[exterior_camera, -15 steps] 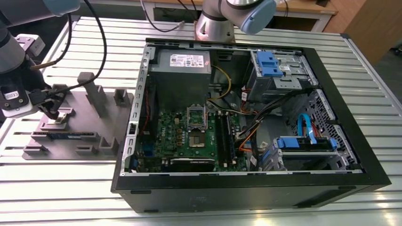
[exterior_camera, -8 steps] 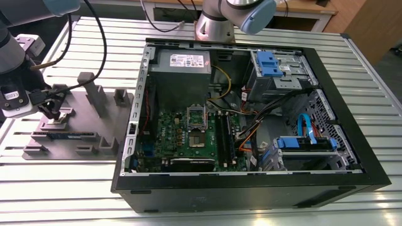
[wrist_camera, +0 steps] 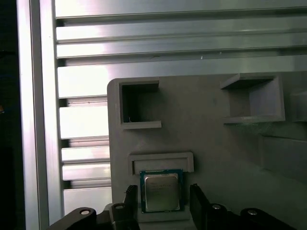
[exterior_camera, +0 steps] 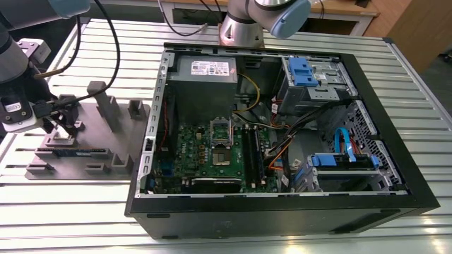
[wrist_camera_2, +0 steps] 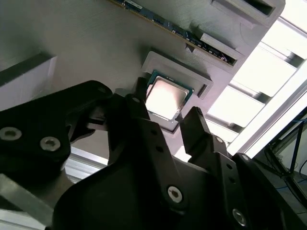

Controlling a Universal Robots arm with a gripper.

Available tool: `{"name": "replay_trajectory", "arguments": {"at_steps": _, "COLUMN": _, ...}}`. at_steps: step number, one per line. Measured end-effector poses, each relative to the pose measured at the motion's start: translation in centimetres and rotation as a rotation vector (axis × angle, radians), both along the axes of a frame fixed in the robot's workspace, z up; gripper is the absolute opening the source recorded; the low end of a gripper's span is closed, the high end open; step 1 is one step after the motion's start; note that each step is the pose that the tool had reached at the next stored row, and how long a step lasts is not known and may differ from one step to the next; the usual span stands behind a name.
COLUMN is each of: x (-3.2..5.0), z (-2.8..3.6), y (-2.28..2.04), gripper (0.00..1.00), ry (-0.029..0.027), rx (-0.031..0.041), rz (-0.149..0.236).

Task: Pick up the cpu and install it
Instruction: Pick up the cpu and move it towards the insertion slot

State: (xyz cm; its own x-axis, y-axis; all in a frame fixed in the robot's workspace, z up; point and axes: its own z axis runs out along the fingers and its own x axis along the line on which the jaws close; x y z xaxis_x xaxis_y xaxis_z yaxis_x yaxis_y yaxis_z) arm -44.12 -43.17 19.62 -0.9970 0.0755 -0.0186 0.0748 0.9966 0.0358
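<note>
The cpu (wrist_camera: 161, 192), a small square chip with a shiny silver top and a green rim, lies flat in a shallow recess of the grey fixture plate (wrist_camera: 206, 139). My gripper (wrist_camera: 163, 195) is lowered over it and open, one black finger (wrist_camera: 130, 196) on each side of the chip with a small gap. The second wrist view shows the same thing: the cpu (wrist_camera_2: 166, 97) sits between the fingertips (wrist_camera_2: 194, 116) of the gripper (wrist_camera_2: 167, 103). In the exterior view the gripper (exterior_camera: 63, 135) hangs over the fixture plate (exterior_camera: 84, 159) at that view's left, away from the motherboard's open socket (exterior_camera: 221, 159).
An open black computer case (exterior_camera: 282, 211) lies on the slatted aluminium table (exterior_camera: 71, 222), holding the green motherboard (exterior_camera: 198, 153), a grey power supply (exterior_camera: 205, 69), cables and blue drive brackets (exterior_camera: 342, 161). Upright grey blocks (exterior_camera: 106, 108) stand on the fixture. A second arm's base (exterior_camera: 244, 26) stands behind the case.
</note>
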Motion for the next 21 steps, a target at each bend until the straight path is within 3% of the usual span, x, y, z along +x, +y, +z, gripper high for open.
{"name": "replay_trajectory", "arguments": {"at_steps": 2, "x": 0.0, "z": -0.01, "y": 0.0, "gripper": 0.53, "ry": -0.0001, "rx": 0.0, "rz": 0.0}}
{"name": "replay_trajectory", "arguments": {"at_steps": 3, "x": 0.0, "z": -0.01, "y": 0.0, "gripper": 0.59, "ry": 0.0, "rx": 0.0, "rz": 0.0}}
{"name": "replay_trajectory", "arguments": {"at_steps": 11, "x": 0.0, "z": -0.46, "y": 0.0, "gripper": 0.59, "ry": 0.0, "rx": -0.0031, "rz": 0.001}}
{"name": "replay_trajectory", "arguments": {"at_steps": 21, "x": 0.0, "z": -0.78, "y": 0.12, "gripper": 0.59, "ry": -0.0002, "rx": -0.0032, "rz": 0.028}}
